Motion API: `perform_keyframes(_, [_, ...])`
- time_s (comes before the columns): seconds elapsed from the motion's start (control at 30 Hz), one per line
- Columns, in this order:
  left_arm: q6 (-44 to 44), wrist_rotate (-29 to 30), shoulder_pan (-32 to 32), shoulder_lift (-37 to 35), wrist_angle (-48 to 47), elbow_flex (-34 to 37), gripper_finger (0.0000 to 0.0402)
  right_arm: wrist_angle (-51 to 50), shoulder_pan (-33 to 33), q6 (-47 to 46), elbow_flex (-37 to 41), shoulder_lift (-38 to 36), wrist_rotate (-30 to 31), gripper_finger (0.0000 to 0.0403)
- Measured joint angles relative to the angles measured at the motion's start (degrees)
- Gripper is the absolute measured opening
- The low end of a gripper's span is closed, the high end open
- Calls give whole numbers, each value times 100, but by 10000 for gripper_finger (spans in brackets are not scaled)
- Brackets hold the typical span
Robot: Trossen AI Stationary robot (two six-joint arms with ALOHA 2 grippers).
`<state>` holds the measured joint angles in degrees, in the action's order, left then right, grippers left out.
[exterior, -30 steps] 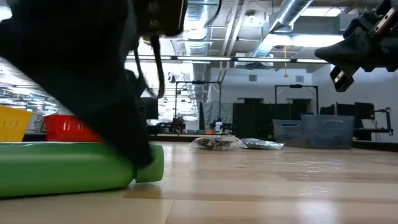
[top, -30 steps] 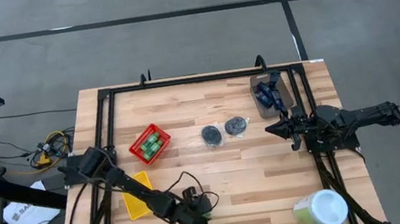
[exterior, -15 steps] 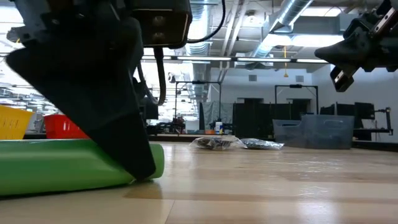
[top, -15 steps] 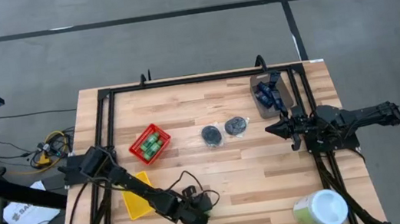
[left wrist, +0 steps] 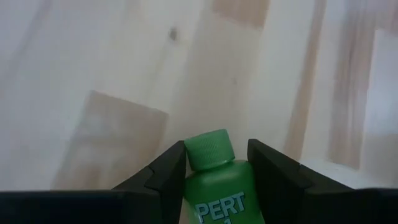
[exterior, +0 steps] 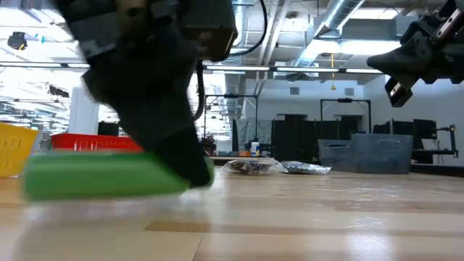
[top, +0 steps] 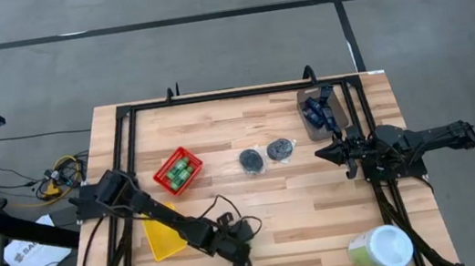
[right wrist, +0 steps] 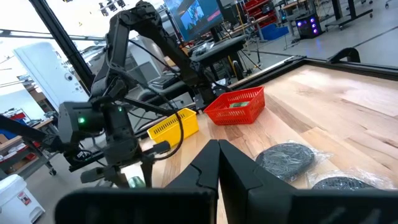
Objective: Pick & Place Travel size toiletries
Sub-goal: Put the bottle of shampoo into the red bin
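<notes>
My left gripper (top: pixel 241 259) is near the table's near edge and is shut on a bright green little bottle (left wrist: pixel 219 186), which also shows in the low view (exterior: pixel 101 175). More green bottles lie in the red bin (top: pixel 177 171). Two dark grey discs (top: pixel 251 160) (top: pixel 279 150) in clear wrappers lie flat at mid-table. Dark blue tubes (top: pixel 319 111) lie in the grey-brown bin at the far right. My right gripper (top: pixel 321 153) waits shut above the table's right side, right of the discs. My left gripper pinches the green bottle between its two fingers (left wrist: pixel 171 171) at the shoulder just below the cap (left wrist: pixel 210 149). The bottle lies across the fingers, with the cap poking past their tips. The fingers slant down from above. The bottle lies about level, lifted clear of the table (exterior: pixel 304 217).
A yellow bin (top: pixel 161 237) sits left of my left gripper. A large pale green-and-white tub (top: pixel 380 248) stands at the near right corner. A black frame (top: pixel 214 97) runs along the far edge and both sides. Bare wood lies between the discs and the near edge.
My left gripper has risen and shifted a little toward the table's right and far side, closing on the green bottle partway through. The bottle lay on the table a second ago and is now lifted clear and carried along.
</notes>
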<state>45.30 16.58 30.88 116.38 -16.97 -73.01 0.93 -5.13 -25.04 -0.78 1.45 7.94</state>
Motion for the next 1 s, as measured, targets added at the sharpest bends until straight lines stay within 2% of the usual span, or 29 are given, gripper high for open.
perform_keyframes(0.27, [-2,125,-313,-820,-981,-5,149,0,0,0,0,-2,0,0])
perform_keyframes(0.5, [-1,1302,-628,-2024,-2658,103,154,-1,0,0,-1,0,0,0])
perform_keyframes(0.63, [-1,1735,-931,-2822,-3145,649,153,0,0,0,0,0,2,0])
perform_keyframes(0.73, [0,1906,-1261,-3460,-3150,1244,155,0,0,0,0,0,1,0])
perform_keyframes(1.0, [13,1908,-2430,-4785,-3130,2627,154,-1,0,0,0,-1,0,0])
